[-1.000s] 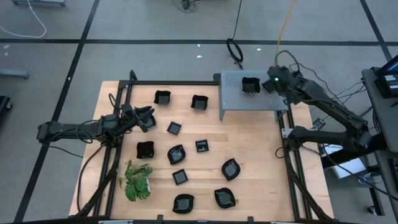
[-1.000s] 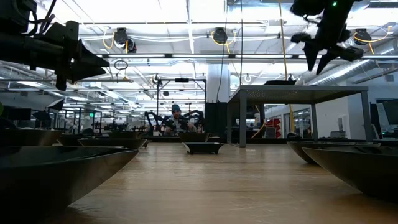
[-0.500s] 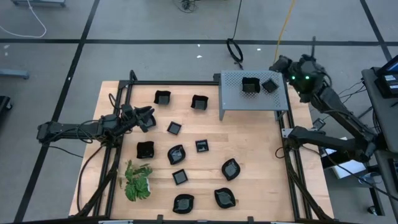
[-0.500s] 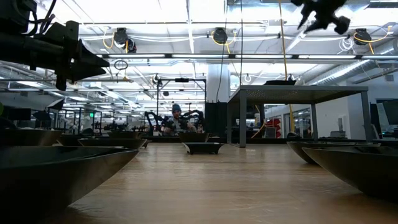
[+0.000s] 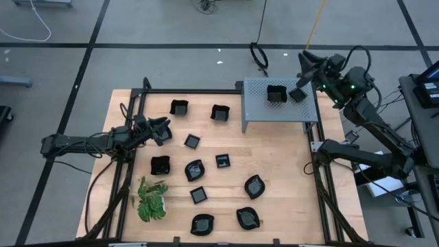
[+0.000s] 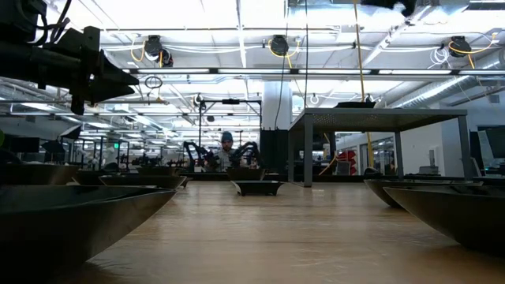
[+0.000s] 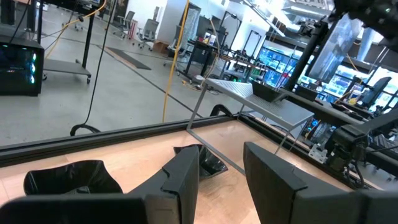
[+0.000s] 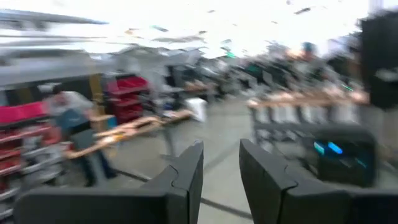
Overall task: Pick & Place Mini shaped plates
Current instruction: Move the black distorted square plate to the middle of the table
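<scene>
Right end effector (image 5: 306, 63) hangs open and empty beyond the metal box (image 5: 278, 103); next, reach for another plate (image 5: 254, 186) on the tabletop (image 5: 288, 171).

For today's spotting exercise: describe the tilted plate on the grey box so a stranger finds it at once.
Find the grey perforated box at the table's far right corner. Two black plates sit on top; take the right one, nearest the right hand. Unlike its squarely set neighbour, it lies turned like a diamond.
</scene>
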{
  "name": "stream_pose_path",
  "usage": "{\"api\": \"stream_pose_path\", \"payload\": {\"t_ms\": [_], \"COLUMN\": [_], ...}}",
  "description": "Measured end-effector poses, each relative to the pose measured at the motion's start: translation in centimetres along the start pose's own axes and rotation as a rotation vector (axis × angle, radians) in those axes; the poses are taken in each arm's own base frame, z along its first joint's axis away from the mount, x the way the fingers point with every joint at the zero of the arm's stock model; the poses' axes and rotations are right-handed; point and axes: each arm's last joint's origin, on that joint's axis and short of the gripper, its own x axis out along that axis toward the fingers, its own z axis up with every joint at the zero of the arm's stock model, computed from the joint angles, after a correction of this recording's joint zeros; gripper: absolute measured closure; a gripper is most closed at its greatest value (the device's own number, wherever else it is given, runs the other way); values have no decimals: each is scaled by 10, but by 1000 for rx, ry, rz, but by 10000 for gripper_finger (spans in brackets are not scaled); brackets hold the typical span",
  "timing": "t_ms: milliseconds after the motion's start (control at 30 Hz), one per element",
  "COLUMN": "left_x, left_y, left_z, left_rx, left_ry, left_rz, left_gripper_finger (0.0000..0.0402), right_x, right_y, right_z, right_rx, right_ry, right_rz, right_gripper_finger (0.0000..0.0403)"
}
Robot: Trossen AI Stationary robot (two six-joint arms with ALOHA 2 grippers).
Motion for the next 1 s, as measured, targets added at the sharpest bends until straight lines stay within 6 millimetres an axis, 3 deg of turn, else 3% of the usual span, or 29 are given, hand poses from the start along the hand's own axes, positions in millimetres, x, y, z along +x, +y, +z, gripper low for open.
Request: {"api": "stream_pose_path", "payload": {"t_ms": [267,567,1000], "left_x": [0,0,-6], "left_y": [0,0,-7], "left_z": [0,1,36], "left_rx": [0,-20,-225], "left_ry": [-1,-9,-332], "left_rz": [0,4,-68], "left_gripper_finger": [273,273,273], "right_x": [-1,-1,9], "right_y": [8,8,9], "right_z": [10,11,6], "right_rx": [-35,20,22], "right_ry": [-83,-86,-81], "right_rz": [242,246,244], "right_gripper_finger": [312,312,314]}}
